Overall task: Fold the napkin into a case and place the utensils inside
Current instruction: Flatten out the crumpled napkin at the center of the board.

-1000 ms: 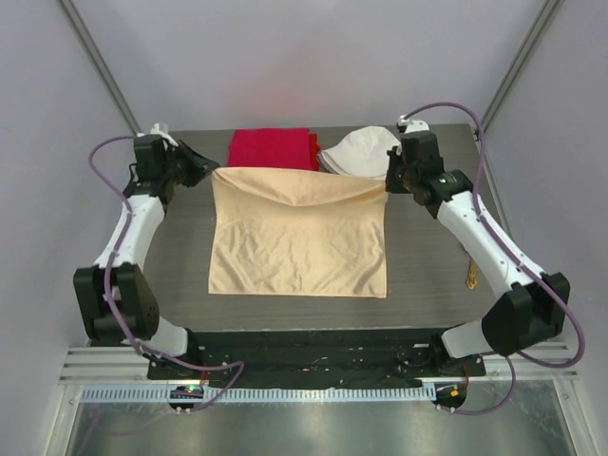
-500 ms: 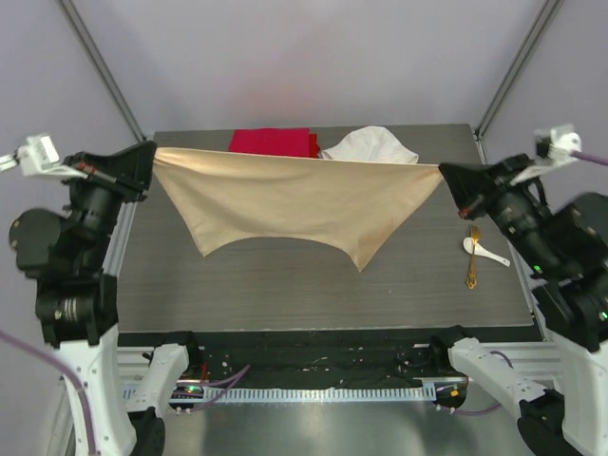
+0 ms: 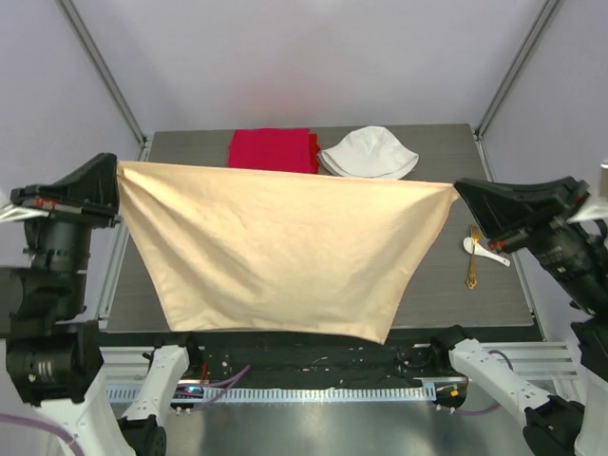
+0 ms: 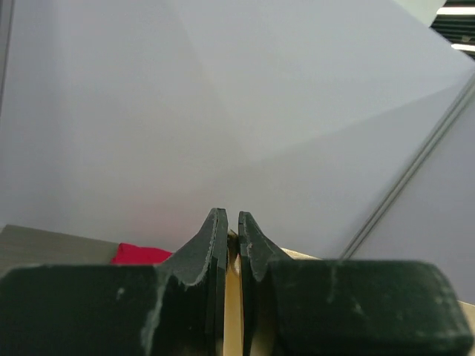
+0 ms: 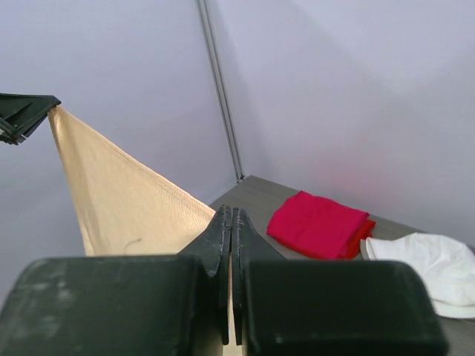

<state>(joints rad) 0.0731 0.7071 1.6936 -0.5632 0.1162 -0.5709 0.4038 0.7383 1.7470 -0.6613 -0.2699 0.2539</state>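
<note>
Top external: shiny peach-tan satin napkin (image 3: pixel 275 252), thin and smooth, is unfolded and stretched as a sheet above the grey wood-grain counter (image 3: pixel 446 152). Top edge taut, lower edge sagging. Top corners pinched: left tool (image 3: pixel 112 179) clenched on one, right tool (image 3: pixel 464 194) clenched on the other. Small white spoon (image 3: pixel 483 250) with rounded end lies beside slim gold fork (image 3: pixel 471 266), right side of counter. Thick folded red cloth (image 3: pixel 273 149) and white bucket hat (image 3: pixel 369 152) sit at the far edge.

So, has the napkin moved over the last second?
Yes. The napkin has lifted off the table, toward the camera, and hangs stretched between left gripper and right gripper.
</note>
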